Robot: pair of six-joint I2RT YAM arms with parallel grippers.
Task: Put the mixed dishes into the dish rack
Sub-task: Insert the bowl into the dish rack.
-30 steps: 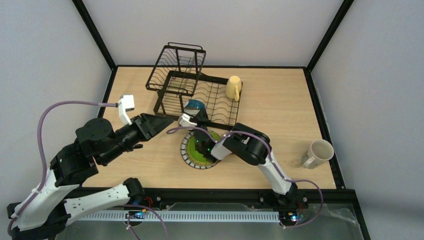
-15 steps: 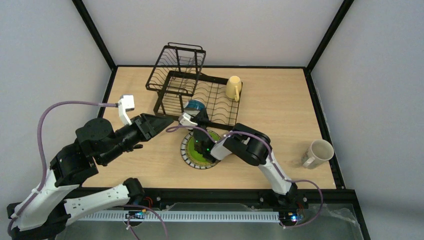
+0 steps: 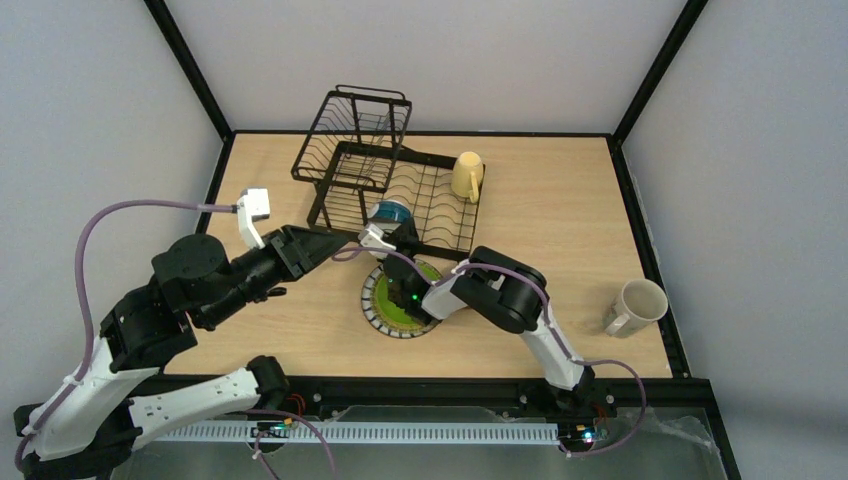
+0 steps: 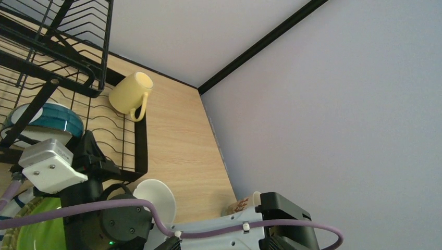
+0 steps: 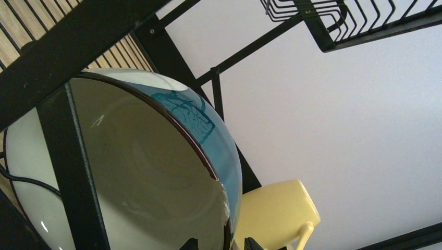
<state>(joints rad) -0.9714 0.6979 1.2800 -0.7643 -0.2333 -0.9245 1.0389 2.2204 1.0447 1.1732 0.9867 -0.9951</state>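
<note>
The blue-outside bowl stands on edge at the middle of the dish rack's near edge, leaning among the wires of the flat tray. Its pale inside faces the near side. My right gripper is right at it. In the right wrist view the jaws stand partly apart on either side of the rim, one finger inside the bowl and one outside. I cannot tell whether they pinch the rim or stand just clear of it.

The left gripper hangs with its jaws spread wide and holds nothing, just left of the rack's near-left leg.

I judge the bowl to be glazed ceramic: stiff, fairly heavy for a rim pinch, slick under the pads, and liable to chip against the wire. The rim is the only sensible hold, gripped deep so the bowl cannot swing.

The yellow mug lies on the far right of the tray. The green plate lies flat on the table under my right arm, so it will need a hold on its striped edge. The cream mug sits well apart at the near right and is best taken by its wall.

I can read no brand, label or lettering anywhere.
</note>
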